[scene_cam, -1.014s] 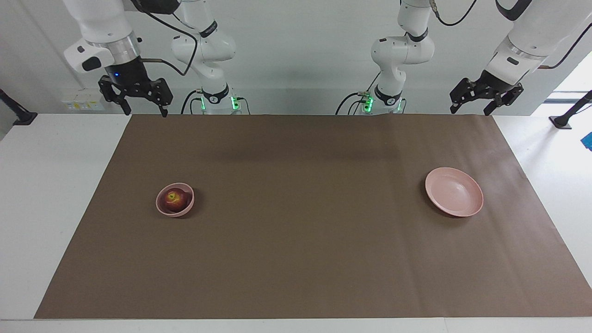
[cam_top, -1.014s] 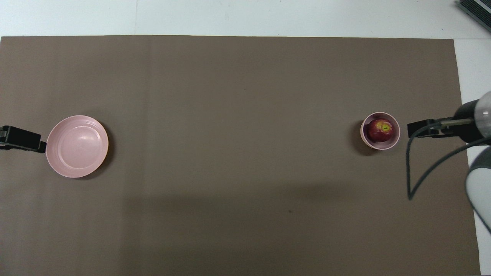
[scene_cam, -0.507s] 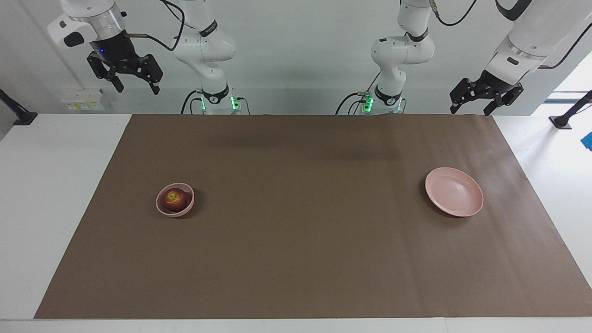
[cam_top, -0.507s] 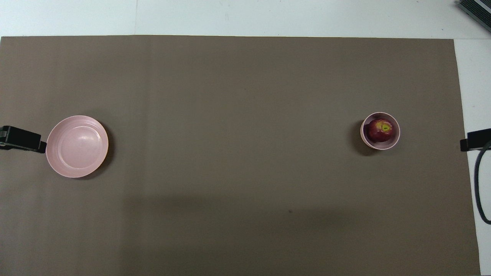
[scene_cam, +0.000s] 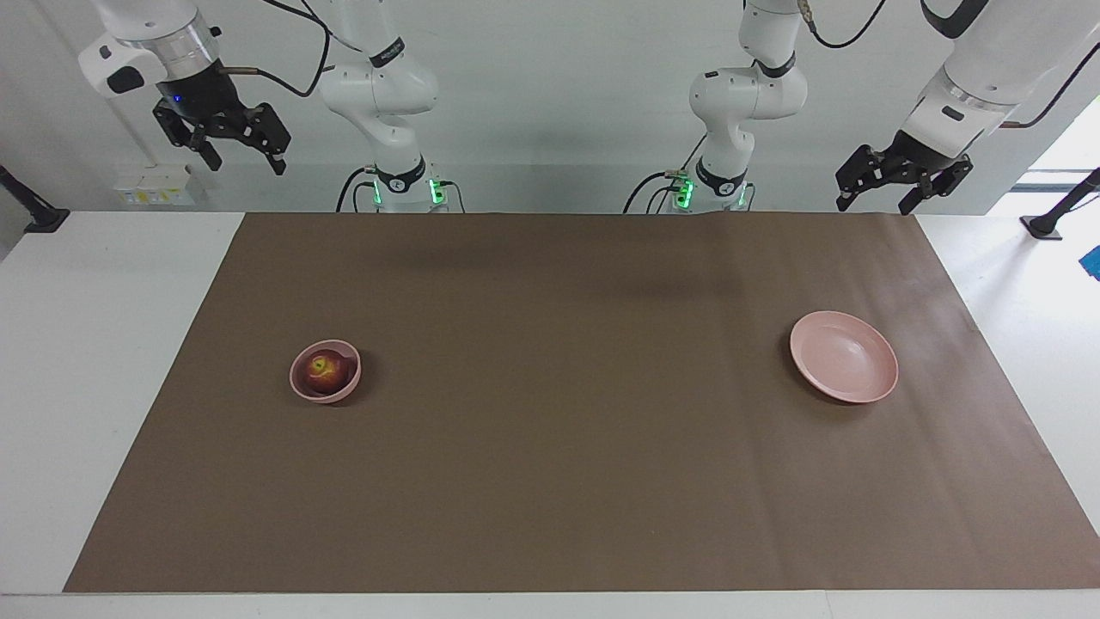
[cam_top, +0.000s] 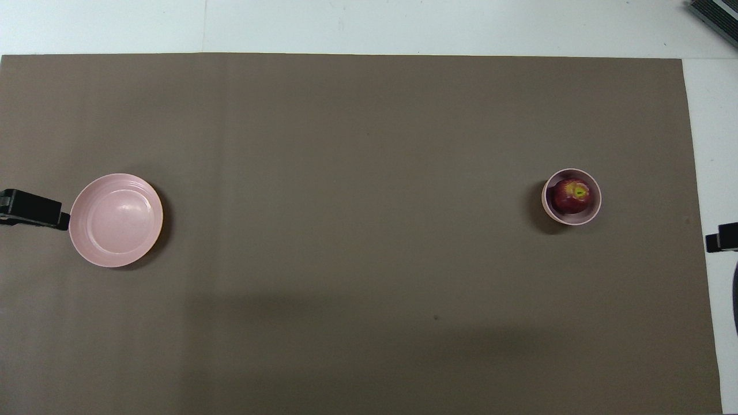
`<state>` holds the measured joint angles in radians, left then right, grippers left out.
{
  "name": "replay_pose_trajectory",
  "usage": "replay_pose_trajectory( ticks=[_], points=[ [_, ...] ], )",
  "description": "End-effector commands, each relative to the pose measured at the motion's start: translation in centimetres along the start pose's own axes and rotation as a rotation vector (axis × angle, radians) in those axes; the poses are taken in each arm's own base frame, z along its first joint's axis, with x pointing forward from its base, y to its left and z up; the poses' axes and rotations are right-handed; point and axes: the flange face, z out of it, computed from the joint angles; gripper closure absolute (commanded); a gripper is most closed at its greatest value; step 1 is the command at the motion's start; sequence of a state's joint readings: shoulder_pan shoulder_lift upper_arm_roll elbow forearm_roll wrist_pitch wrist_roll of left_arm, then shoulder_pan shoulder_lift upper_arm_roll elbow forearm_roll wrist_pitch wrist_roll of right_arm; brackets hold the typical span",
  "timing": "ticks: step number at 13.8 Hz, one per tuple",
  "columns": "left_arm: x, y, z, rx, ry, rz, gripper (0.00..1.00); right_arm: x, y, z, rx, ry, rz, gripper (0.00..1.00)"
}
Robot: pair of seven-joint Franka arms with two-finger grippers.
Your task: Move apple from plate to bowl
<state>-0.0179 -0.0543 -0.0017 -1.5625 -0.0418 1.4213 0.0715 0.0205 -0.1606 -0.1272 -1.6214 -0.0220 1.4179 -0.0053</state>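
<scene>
The dark red apple (scene_cam: pixel 323 370) sits inside the small deep pink bowl (scene_cam: pixel 297 387) toward the right arm's end of the table; it also shows in the overhead view (cam_top: pixel 571 196), in the bowl (cam_top: pixel 594 210). The wide flat pink plate (scene_cam: pixel 844 356) lies bare toward the left arm's end, and shows in the overhead view (cam_top: pixel 115 220). My right gripper (scene_cam: pixel 244 165) is open and empty, held high over the table's edge by the robots, well apart from the bowl. My left gripper (scene_cam: pixel 875 206) is open and empty, waiting high over the mat's corner near the plate's end.
A brown mat (scene_cam: pixel 550 481) covers most of the white table (scene_cam: pixel 94 344). The two arm bases (scene_cam: pixel 400 185) stand at the robots' edge of the mat. Only the bowl and the plate stand on the mat.
My right gripper has risen and drawn away from the bowl toward the right arm's end of the table. The left arm, apple, bowl and plate have not moved.
</scene>
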Motion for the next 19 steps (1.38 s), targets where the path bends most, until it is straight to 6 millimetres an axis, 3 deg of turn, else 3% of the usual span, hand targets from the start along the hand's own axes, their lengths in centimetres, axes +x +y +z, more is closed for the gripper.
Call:
replay_pose_trajectory(
  ticks=[1, 3, 6, 9, 19],
  points=[
    [-0.6, -0.2, -0.3, 0.008, -0.001, 0.005, 0.00, -0.2, -0.3, -0.1, 0.024, 0.028, -0.053, 0.00],
    [-0.6, -0.2, -0.3, 0.008, -0.001, 0.003, 0.00, 0.2, -0.7, 0.0, 0.014, 0.030, -0.100, 0.00],
    [-0.6, -0.2, -0.3, 0.008, -0.001, 0.005, 0.00, 1.8, -1.9, -1.4, -0.006, 0.074, -0.116, 0.00],
    [-0.6, -0.2, -0.3, 0.008, -0.001, 0.003, 0.00, 1.7, -3.0, -1.1, -0.006, 0.079, -0.132, 0.00],
    [-0.6, -0.2, -0.3, 0.008, -0.001, 0.005, 0.00, 1.8, -2.5, -1.1, -0.030, 0.078, -0.132, 0.00]
  ],
)
